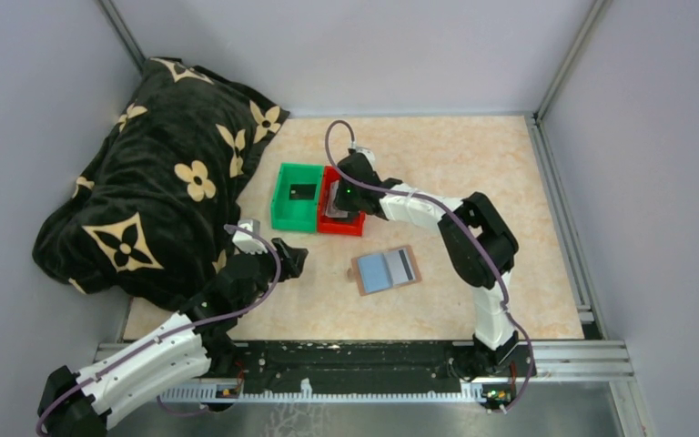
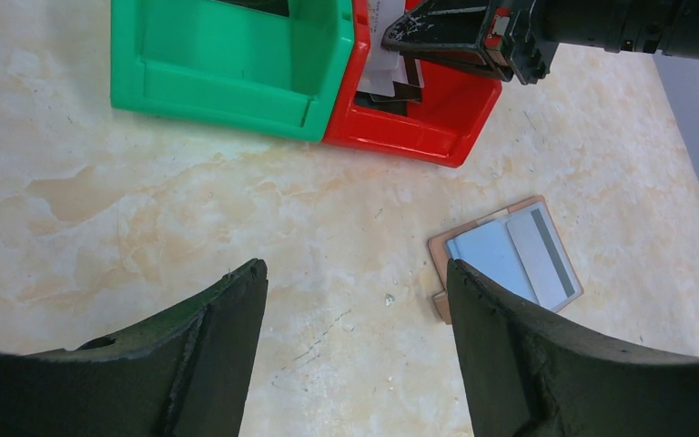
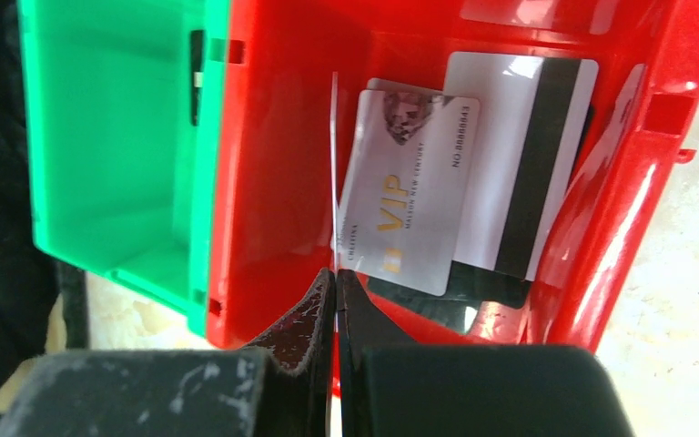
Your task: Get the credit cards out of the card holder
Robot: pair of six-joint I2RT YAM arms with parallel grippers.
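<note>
Top external: tan card holder [image 1: 378, 272] lies open, grey credit card [image 1: 402, 265] inside.

Overhead and both wrist cameras share the red bin [image 1: 339, 225].

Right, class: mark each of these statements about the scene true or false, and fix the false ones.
1. The tan leather bifold card holder lies open on the marbled table. True.
2. The right gripper hangs above the card holder. False: it is over the red plastic bin, shut on a thin credit card held edge-on.
3. The left gripper is open and empty. True.
4. The red plastic bin holds no cards. False: a silver VIP card and others lie in it.
</note>
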